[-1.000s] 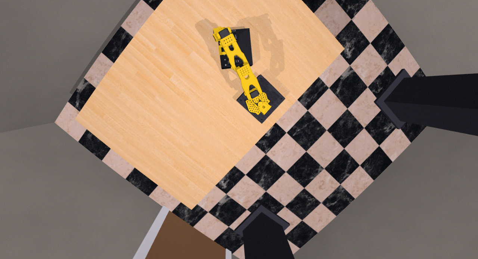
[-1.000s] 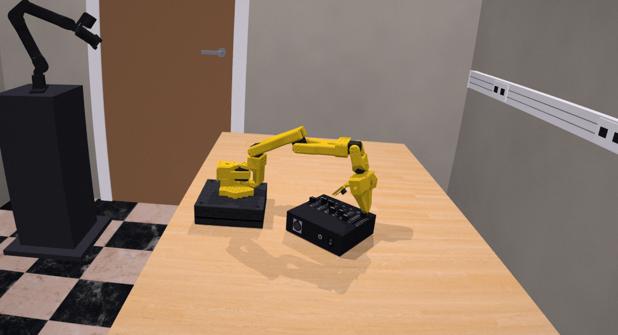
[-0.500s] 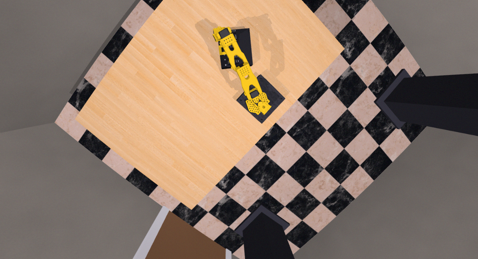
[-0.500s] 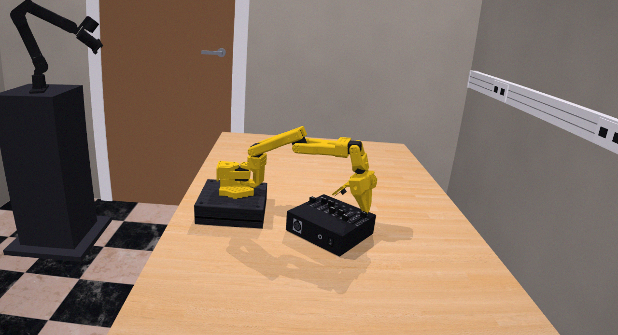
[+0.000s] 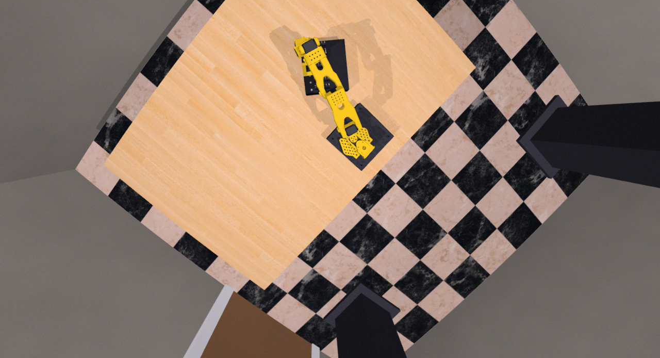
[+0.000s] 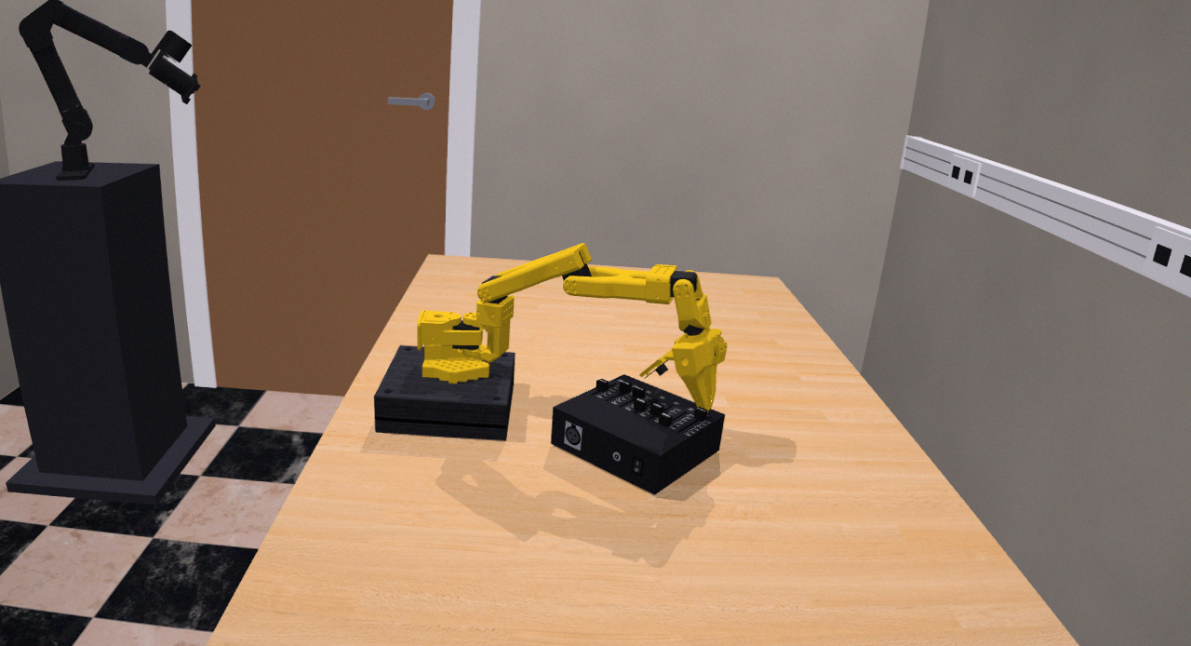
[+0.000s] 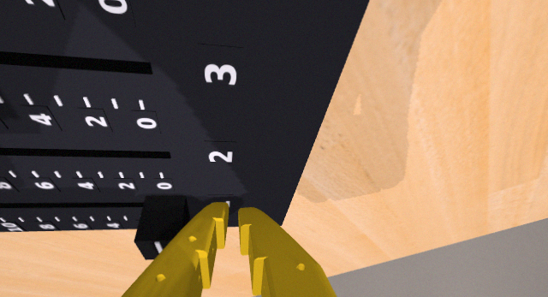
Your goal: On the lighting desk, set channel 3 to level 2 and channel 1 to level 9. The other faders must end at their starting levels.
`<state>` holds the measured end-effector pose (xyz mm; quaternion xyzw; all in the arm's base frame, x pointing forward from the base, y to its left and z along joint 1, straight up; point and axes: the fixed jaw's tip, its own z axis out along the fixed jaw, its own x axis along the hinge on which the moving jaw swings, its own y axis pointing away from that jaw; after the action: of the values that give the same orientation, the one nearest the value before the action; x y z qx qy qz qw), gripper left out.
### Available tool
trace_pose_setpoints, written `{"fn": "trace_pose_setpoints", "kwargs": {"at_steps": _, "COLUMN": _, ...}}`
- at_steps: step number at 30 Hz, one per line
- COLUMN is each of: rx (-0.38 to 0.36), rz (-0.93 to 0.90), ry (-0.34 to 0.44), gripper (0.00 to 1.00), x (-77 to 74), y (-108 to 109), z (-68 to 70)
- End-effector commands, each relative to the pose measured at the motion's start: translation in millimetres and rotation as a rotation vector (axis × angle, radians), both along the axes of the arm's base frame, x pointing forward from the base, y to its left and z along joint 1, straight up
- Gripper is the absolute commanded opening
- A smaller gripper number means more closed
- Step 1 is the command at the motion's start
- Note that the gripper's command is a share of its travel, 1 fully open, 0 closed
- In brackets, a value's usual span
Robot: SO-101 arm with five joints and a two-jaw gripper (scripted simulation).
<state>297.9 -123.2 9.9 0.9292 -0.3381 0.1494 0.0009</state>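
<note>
The lighting desk (image 5: 340,81) (image 6: 595,442) (image 7: 278,96) is a black box with several faders. My gripper (image 6: 706,406) (image 7: 233,209) is shut and empty. Its tips are low over the desk's edge, close beside the black channel 1 knob (image 7: 163,224), on its zero-end side. That knob stands near the low end of its scale and hides the marks there; its exact level and any contact cannot be told. The channel 3 slot (image 7: 86,62) shows no knob from 0 to about 4; its knob is out of the wrist view. The top view hides the tips under the arm.
The channel 2 slot (image 7: 86,152) lies between slots 1 and 3, with no knob in its visible part. More fader knobs, such as one black knob (image 6: 601,385), stand along the desk. The arm's dark base block (image 5: 382,135) (image 6: 441,413) is beside the desk on the wooden table (image 5: 193,171) (image 6: 791,558).
</note>
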Motion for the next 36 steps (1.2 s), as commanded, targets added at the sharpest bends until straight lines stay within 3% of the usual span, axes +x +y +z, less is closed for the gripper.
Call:
{"fn": "trace_pose_setpoints", "kwargs": {"at_steps": 1, "rx": -0.004, "rz": -0.038, "ry": 0.009, "gripper": 0.00, "x": -7.2, "y": -13.9, "z": 1.4}}
{"fn": "trace_pose_setpoints", "kwargs": {"at_steps": 36, "rx": -0.011, "rz": -0.039, "ry": 0.007, "gripper": 0.00, "x": -9.4, "y": -20.0, "z": 2.3}}
